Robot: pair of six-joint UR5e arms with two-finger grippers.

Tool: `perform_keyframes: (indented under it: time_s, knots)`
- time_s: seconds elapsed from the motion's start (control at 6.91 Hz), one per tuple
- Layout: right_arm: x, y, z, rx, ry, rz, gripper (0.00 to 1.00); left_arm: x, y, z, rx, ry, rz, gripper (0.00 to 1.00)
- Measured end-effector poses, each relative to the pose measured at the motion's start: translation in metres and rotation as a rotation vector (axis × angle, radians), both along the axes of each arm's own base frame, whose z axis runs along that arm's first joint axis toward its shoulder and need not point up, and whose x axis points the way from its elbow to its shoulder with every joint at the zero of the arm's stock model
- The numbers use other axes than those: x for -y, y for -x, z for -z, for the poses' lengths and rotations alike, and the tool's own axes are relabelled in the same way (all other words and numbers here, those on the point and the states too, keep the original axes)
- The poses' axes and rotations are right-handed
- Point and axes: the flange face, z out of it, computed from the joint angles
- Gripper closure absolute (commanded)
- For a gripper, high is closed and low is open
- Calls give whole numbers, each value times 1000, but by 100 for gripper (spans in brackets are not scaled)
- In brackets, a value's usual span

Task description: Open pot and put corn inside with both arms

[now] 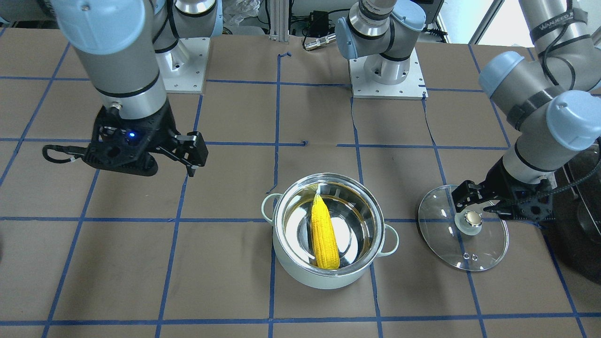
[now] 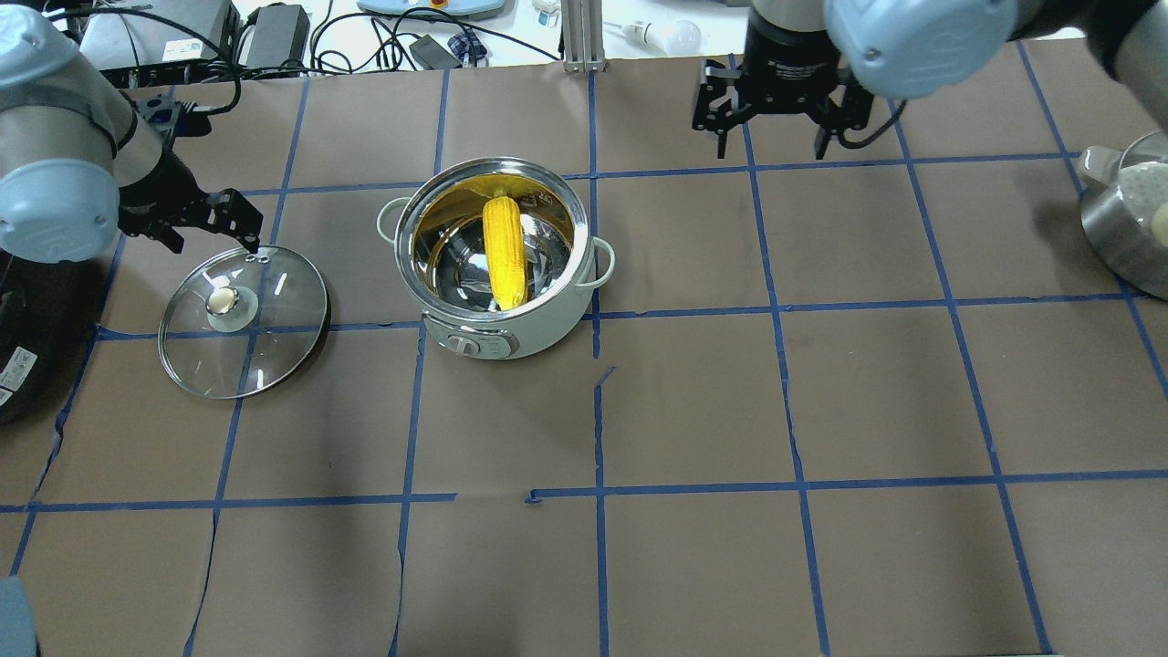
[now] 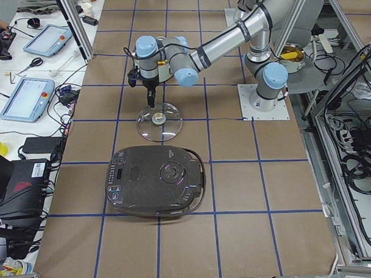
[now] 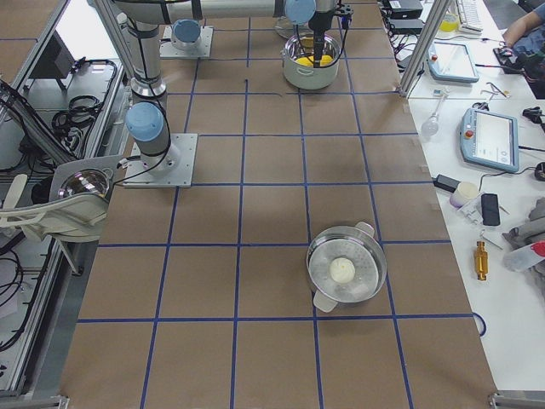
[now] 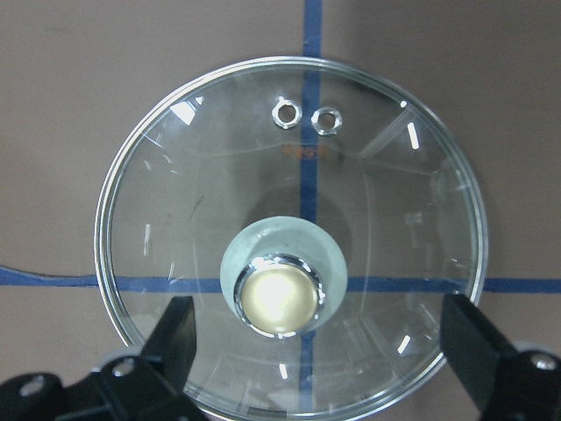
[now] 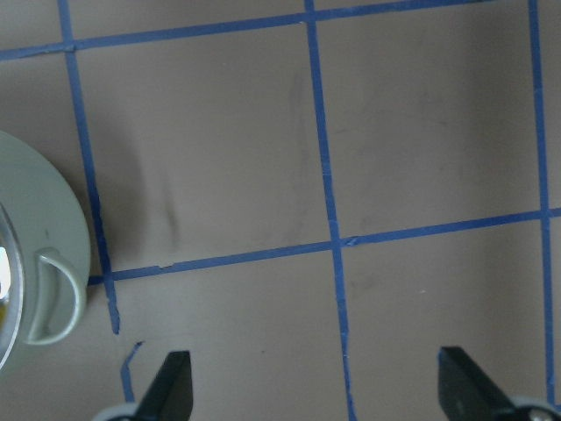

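Observation:
The mint-green pot (image 1: 328,277) stands open at mid-table, also in the overhead view (image 2: 538,324). The yellow corn (image 1: 324,232) lies inside it, tip leaning on the far wall (image 2: 505,251). The glass lid (image 1: 441,220) lies flat on the table beside the pot (image 2: 274,319), knob up. My left gripper (image 1: 476,206) is open well above the lid's knob, fingers either side of it in the left wrist view (image 5: 320,329), not touching. My right gripper (image 2: 771,146) is open and empty, away from the pot (image 6: 44,263), over bare table.
A large black appliance (image 3: 153,183) sits beyond the lid at the table's end on my left. A steel steamer pot (image 2: 1127,219) holding a pale round thing stands at the far right. Brown paper with blue tape lines covers the table.

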Motion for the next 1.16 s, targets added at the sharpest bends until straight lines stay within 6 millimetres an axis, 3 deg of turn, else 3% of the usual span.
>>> perform_keyframes:
  time_s: [0.14, 0.29, 0.58, 0.87, 1.16]
  knots:
    - [-17, 24, -7, -3, -14, -32, 0, 0, 42, -42, -2, 11, -3, 0]
    - [-32, 36, -15, -5, -29, -54, 0, -6, 84, -81, -7, 15, -14, 0]
    - [-48, 45, -26, 5, -53, -74, 0, -37, 153, -140, -15, 38, -21, 0]
    - [-57, 56, -35, 49, -69, -72, 0, -62, 180, -169, -3, 75, -1, 0]
    - [-64, 62, -44, 62, -79, -63, 0, -71, 184, -177, -3, 89, 4, 0]
